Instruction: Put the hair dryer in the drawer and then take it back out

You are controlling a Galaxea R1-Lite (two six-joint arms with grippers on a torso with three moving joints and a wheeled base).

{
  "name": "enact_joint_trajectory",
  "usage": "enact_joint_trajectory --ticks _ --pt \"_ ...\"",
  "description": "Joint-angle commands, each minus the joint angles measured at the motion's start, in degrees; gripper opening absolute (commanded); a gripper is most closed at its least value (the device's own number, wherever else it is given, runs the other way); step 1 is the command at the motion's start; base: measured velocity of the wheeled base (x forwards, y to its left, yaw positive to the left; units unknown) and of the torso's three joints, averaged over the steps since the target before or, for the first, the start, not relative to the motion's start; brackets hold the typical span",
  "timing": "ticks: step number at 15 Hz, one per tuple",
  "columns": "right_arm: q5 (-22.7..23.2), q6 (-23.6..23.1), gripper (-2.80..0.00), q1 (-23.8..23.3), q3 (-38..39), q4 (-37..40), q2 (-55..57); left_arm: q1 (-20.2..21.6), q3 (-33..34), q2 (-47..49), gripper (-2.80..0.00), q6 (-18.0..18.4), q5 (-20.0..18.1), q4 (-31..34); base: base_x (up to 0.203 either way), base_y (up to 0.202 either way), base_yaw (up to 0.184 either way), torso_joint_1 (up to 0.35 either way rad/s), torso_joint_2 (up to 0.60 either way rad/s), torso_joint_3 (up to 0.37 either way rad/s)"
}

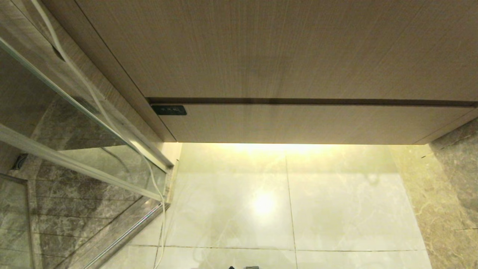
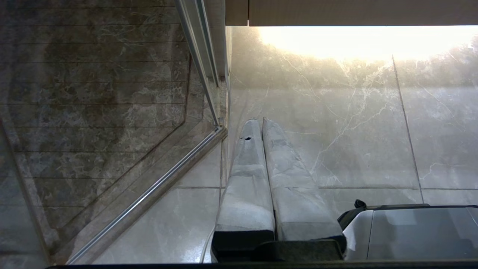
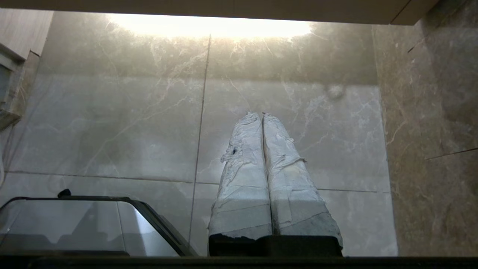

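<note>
Drawer (image 1: 298, 123): closed, frame centre, apart from both hands; left hand (image 2: 261, 121), right hand (image 3: 261, 115): fingers pressed together, empty, over floor (image 1: 336, 209)

all views down on floor (image 1: 336, 209)

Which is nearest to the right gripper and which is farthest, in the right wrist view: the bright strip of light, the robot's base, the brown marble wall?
Measured from the shut right gripper, which hangs over the floor tiles:
1. Brown marble wall, off to one side.
2. Robot's base, at the opposite side, back by the wrist.
3. Bright strip of light, far ahead, under the cabinet.
</note>
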Motion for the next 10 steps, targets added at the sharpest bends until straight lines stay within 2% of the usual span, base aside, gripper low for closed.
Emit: enact_joint_trajectory --ticks 1,10 --pt "0.1 -0.9 -2.80 -0.1 0.1 0.0 0.1 0.0 0.0 0.0 -2.80 0.0 0.0 0.0 0.000 0.000 0.000 0.000 0.00 0.000" --pt "-0.1 -0.1 -2.80 -0.1 0.1 0.0 0.1 0.0 0.0 0.0 -2.80 0.0 0.0 0.0 0.000 0.000 0.000 0.000 0.00 0.000"
